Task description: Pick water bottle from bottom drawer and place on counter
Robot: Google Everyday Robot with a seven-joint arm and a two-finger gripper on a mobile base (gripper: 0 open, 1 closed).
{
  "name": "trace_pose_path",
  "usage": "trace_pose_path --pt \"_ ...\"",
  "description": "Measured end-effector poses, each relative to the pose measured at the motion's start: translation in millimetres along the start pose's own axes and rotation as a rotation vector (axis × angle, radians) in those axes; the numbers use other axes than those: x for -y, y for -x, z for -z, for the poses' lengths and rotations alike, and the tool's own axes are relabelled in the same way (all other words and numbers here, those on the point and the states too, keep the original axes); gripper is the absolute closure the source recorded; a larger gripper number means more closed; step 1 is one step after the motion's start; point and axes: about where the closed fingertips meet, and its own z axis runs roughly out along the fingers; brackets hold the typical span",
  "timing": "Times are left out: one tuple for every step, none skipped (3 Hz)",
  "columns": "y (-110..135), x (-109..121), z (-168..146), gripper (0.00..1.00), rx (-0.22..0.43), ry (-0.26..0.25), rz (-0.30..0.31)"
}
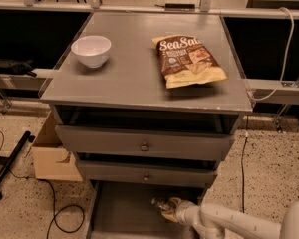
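Gripper claw (165, 208) is positioned inside the bottom drawer (119, 213), near its back; it is pinched shut. Water bottle (157, 201) is glimpsed dimly right at its tip. Counter (134, 78) is seen well above.

Matt, smooth grey on the counter (139, 81), edges worn. Glossy white bowl (91, 50) at 10 o'clock; shiny crinkled chip bag (189, 60) at 1. Dull tan gripper (164, 206) at 5 o'clock, in the matt grey bottom drawer (120, 214).
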Motion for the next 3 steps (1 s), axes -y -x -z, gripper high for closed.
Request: trace_pose_path --pt "-15 -4 34 1.00 -0.002 -0.038 -0.015" --pt "-14 -5 34 1.00 -0.002 -0.037 -0.013" --pt "-3 -5 38 1.00 0.005 -0.049 0.006"
